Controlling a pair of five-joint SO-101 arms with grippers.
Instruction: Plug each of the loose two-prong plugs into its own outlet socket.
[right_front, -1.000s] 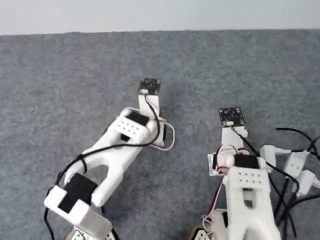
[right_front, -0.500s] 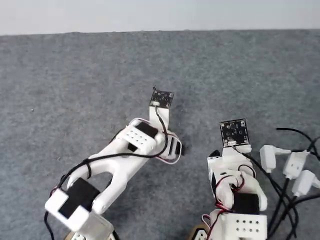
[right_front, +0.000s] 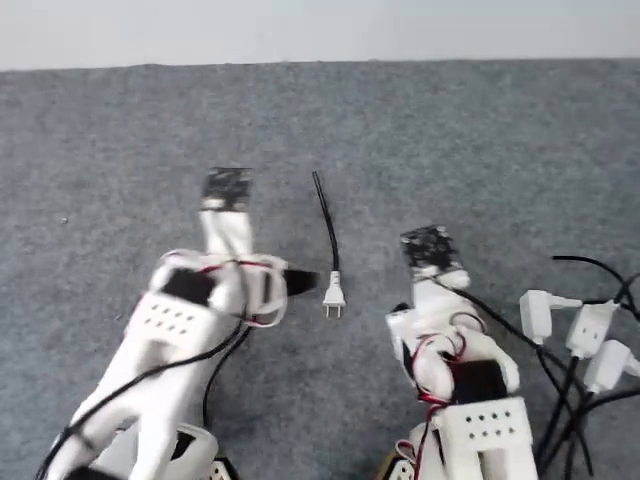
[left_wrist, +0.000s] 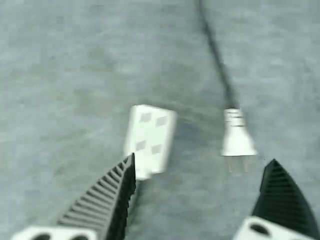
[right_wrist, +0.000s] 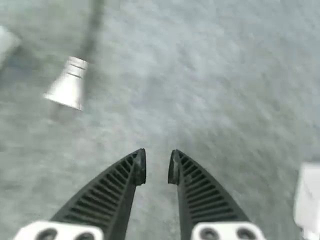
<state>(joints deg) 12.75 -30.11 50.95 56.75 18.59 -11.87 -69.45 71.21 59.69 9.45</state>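
Note:
A white two-prong plug (right_front: 333, 295) on a black cord (right_front: 324, 222) lies on the grey carpet between the two arms, prongs toward the front. In the left wrist view the plug (left_wrist: 237, 140) lies beside a white outlet socket block (left_wrist: 150, 137). My left gripper (left_wrist: 200, 175) hangs open just short of both, with one finger near the socket and nothing held. My right gripper (right_wrist: 157, 167) is slightly open and empty, low over bare carpet, with the plug (right_wrist: 67, 90) ahead of it and off to one side.
Three white connector pieces (right_front: 585, 330) on black cables (right_front: 570, 400) lie bunched at the right edge, beside the right arm (right_front: 455, 370). A white piece (right_wrist: 310, 197) sits at the edge of the right wrist view. The left arm (right_front: 170, 340) covers the front left.
The left arm has swung to the left and drawn back, uncovering the plug and its cord. The right arm has moved slightly away from the front and turned slightly left.

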